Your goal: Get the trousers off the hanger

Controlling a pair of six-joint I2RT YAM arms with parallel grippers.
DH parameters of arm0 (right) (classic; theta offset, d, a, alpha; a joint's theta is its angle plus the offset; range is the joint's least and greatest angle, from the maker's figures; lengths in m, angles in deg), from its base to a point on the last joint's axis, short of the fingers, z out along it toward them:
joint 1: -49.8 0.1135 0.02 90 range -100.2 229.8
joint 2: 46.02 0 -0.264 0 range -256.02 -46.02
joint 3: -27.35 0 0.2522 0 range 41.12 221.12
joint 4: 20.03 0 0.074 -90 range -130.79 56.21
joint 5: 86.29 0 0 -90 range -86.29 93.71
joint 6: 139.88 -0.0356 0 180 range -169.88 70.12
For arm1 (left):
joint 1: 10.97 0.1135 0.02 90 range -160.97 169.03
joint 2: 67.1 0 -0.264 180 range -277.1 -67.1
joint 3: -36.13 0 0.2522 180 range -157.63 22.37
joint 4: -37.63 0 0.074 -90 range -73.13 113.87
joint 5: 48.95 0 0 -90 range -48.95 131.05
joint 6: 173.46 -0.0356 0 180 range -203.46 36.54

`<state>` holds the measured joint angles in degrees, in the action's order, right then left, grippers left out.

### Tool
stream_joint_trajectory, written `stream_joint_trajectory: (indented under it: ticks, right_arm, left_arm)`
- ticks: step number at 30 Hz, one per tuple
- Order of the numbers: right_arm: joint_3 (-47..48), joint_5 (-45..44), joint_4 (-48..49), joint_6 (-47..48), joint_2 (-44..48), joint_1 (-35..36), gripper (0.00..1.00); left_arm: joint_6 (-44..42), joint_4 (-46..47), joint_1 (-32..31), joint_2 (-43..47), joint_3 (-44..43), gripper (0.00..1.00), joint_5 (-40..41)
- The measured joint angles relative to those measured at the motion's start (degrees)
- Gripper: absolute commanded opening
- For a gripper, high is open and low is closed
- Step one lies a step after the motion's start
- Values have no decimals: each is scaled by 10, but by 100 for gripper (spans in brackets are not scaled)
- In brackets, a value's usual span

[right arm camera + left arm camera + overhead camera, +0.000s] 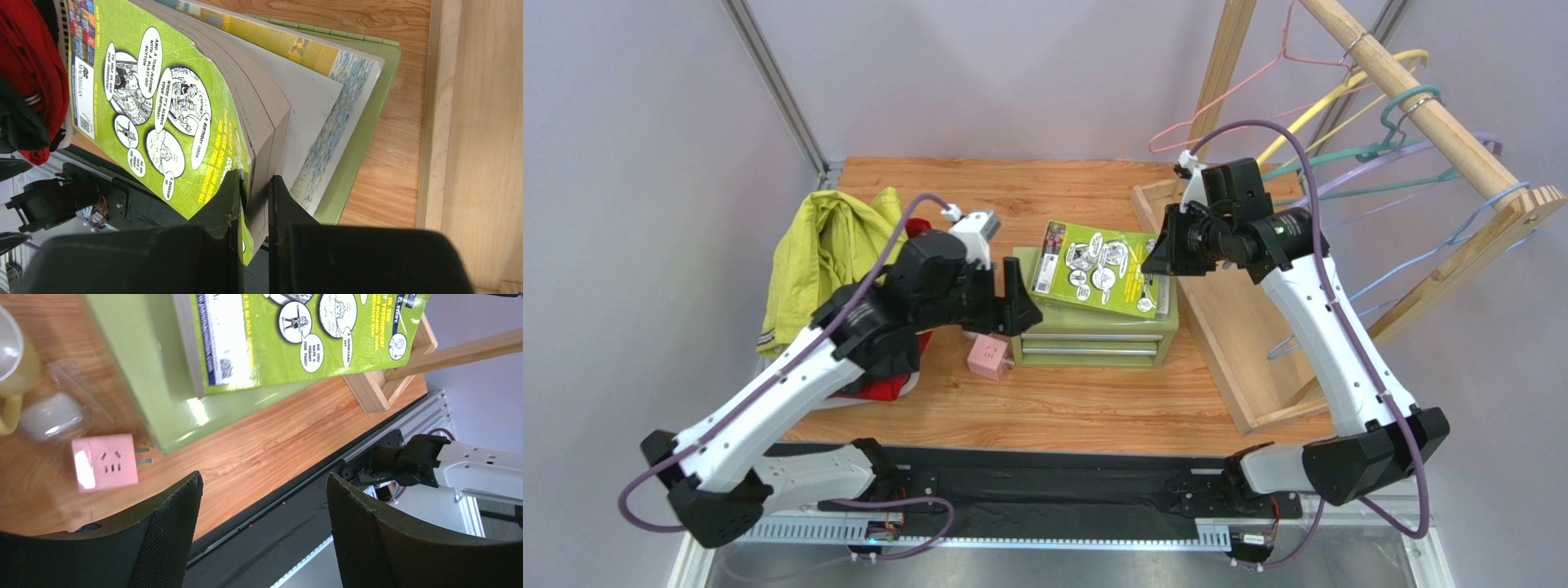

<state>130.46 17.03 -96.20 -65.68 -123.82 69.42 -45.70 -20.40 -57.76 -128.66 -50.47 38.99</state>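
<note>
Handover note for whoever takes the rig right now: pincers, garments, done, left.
Left pincer: open, empty, low over the table beside the pink plug adapter and the green drawer box.
Right pincer: shut on the green comic book, gripping the edge of its pages above the drawer box.
Trousers: yellow-green pair heaped at the table's left rear; red garment under the left arm. No other pairs can be made out.
Done: the hangers on the wooden rack all look bare.
Left: apparently nothing to unhang; the book grip looks off-task, so set it down.
</note>
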Motion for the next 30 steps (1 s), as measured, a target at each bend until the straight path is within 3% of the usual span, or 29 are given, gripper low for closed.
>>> stream_joint_trajectory:
  ticks: [7, 13, 15, 17, 30]
  right_arm:
    - [2, -19, 1, -17, -22, -2, 19]
    - [23, -49, -11, -26, -31, -2, 49]
    - [46, -67, -27, -24, -39, -1, 65]
    - [79, -89, -49, -25, -49, 7, 72]
    - [229, -181, -150, -16, -70, 99, 86]
  left_arm:
    - [-22, 69, 14, -126, -25, 70, -54]
    - [-24, 78, 15, -168, -49, 70, -65]
    - [-23, 77, 15, -168, -54, 70, -67]
    - [-23, 77, 15, -167, -60, 71, -67]
    - [-23, 50, 16, -138, -85, 82, -64]
